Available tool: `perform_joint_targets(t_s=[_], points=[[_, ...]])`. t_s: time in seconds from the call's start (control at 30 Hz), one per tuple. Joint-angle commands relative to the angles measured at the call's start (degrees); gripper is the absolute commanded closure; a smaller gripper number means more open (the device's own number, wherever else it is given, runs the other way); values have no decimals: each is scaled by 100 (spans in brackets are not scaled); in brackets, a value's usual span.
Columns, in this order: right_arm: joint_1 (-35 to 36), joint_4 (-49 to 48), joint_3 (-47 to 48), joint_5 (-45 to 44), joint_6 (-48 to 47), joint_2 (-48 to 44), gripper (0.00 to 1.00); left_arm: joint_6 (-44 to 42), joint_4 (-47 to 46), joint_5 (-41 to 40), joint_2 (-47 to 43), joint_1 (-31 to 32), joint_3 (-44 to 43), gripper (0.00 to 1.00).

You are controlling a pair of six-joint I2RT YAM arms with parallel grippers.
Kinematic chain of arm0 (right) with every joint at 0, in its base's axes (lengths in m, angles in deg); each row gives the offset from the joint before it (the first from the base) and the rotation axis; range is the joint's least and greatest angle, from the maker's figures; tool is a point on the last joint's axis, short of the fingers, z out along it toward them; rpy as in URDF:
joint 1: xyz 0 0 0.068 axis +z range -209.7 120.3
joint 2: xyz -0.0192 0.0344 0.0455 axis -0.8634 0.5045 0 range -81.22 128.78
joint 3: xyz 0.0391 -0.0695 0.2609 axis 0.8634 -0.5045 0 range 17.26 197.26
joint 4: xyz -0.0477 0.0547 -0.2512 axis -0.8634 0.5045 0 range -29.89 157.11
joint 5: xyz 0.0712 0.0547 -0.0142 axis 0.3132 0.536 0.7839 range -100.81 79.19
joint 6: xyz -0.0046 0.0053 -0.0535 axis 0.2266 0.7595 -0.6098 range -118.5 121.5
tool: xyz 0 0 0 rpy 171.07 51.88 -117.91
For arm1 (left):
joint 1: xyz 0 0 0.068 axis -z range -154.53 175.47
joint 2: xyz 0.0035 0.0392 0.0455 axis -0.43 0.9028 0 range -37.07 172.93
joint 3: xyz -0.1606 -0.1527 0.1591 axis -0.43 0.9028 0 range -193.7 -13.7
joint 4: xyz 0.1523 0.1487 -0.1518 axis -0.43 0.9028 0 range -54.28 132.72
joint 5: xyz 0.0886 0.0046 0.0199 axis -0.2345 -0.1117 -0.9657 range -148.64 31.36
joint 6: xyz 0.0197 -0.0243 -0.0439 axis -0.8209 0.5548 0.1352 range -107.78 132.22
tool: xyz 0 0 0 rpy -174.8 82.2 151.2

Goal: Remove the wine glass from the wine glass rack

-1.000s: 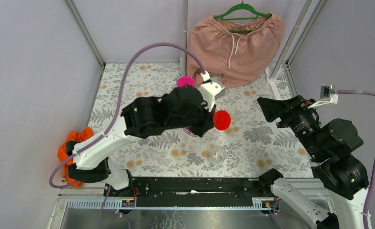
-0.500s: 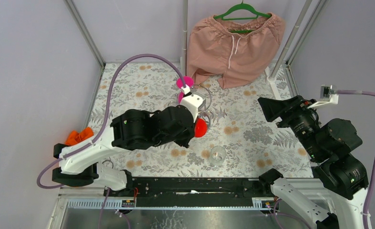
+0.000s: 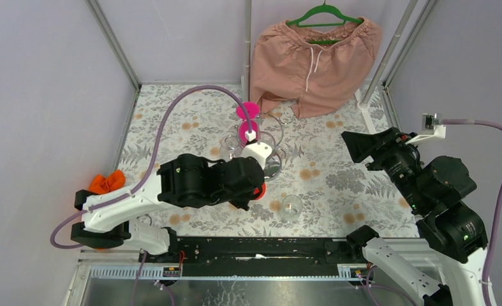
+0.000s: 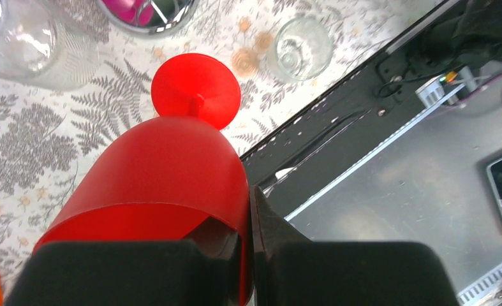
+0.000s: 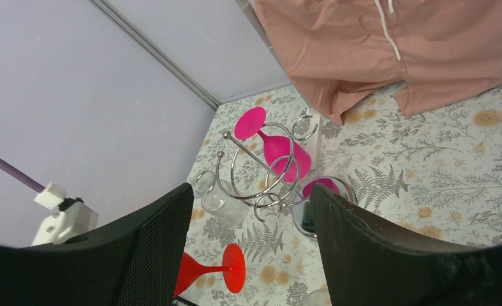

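Centre of the overhead view, just below the rack's mirror base: the left gripper [image 3: 256,185] has its jaws drawn nearly together, pinching the red wine glass [image 4: 171,172] by the wall of its bowl. In the left wrist view one black finger [image 4: 267,223] lies against the outside of the bowl, at lower centre of frame. We can make out the other finger beside it.

The red glass is off the wine glass rack [image 5: 261,166]. Its long axis runs away from the gripper, bowl nearest the fingers, stem and round foot pointing to the upper centre of the left wrist frame, towards the rack base. In the right wrist view it lies close to level at the bottom edge, foot to the right. It does not touch the tablecloth [image 3: 337,185].

A pink glass [image 5: 280,150] hangs in the rack's rings.

Right side of the overhead view: the right gripper [image 3: 356,143] has its jaws spread wide, with nothing between them and touching nothing.

A clear glass [image 3: 291,207] stands at lower centre.
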Motion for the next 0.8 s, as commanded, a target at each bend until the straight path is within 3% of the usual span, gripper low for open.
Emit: perform_joint_targets(t_s=[0.0, 0.5, 0.77], points=[[25, -197, -37, 73, -18, 2, 25, 251, 405, 21, 104, 93, 340, 100], [23, -84, -69, 30, -38, -100, 25, -294, -152, 1322, 395, 178, 827, 100], [25, -45, -138, 10, -21, -161, 25, -661, -549, 1506, 669, 57, 1022, 100]])
